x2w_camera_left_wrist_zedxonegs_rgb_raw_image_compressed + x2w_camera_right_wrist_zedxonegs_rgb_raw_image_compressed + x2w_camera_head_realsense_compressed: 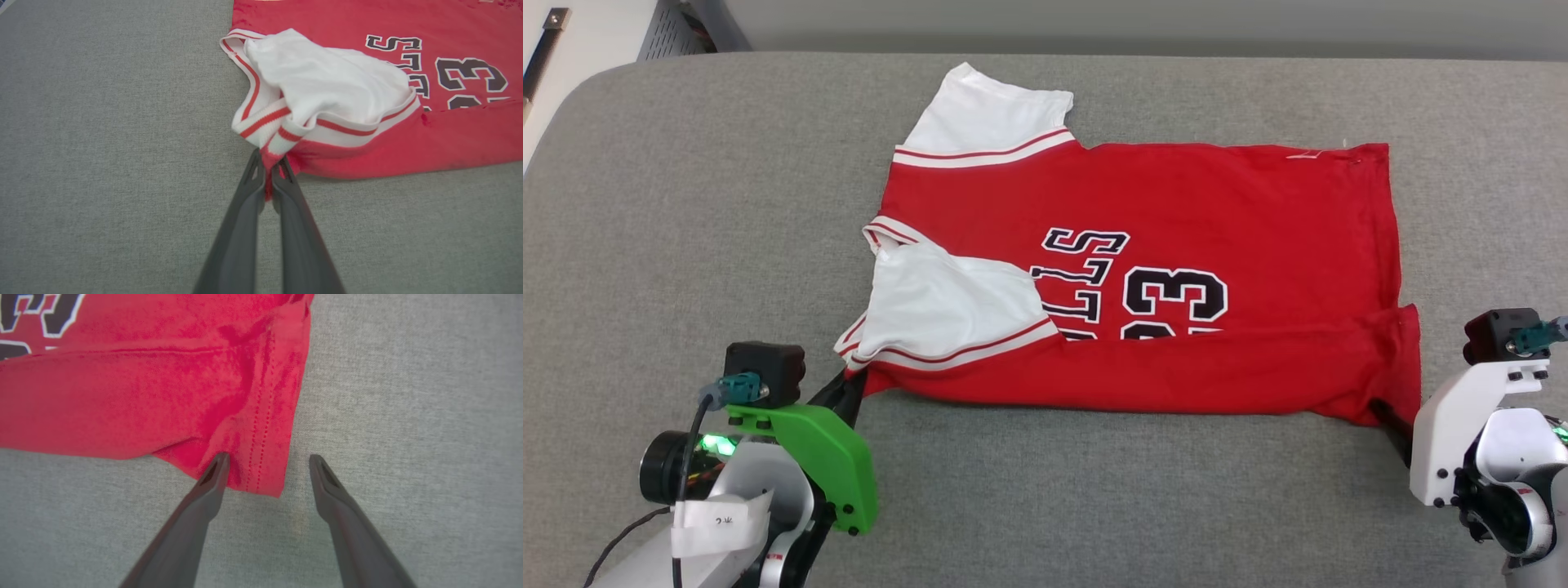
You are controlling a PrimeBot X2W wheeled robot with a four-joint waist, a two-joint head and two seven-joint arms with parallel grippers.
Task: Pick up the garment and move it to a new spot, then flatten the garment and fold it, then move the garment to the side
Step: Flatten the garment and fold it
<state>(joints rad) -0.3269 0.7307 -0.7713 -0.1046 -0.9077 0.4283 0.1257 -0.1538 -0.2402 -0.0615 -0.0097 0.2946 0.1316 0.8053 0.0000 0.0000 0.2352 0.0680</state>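
Red garment (1176,204), its near edge folded over, lies mid-worktop (686,204) towards the far edge. Left gripper (269,171) is clamped on its near left corner. Right gripper (268,458) has its fingers apart, astride the near hem corner.

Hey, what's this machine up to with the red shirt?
A two-armed robot is partway through folding a red jersey on a grey table. The shirt's near edge is already folded over the lettering. The left gripper is pinched shut on the near corner beside a white sleeve, while the right gripper stands open, its fingers straddling the hem corner without gripping it.
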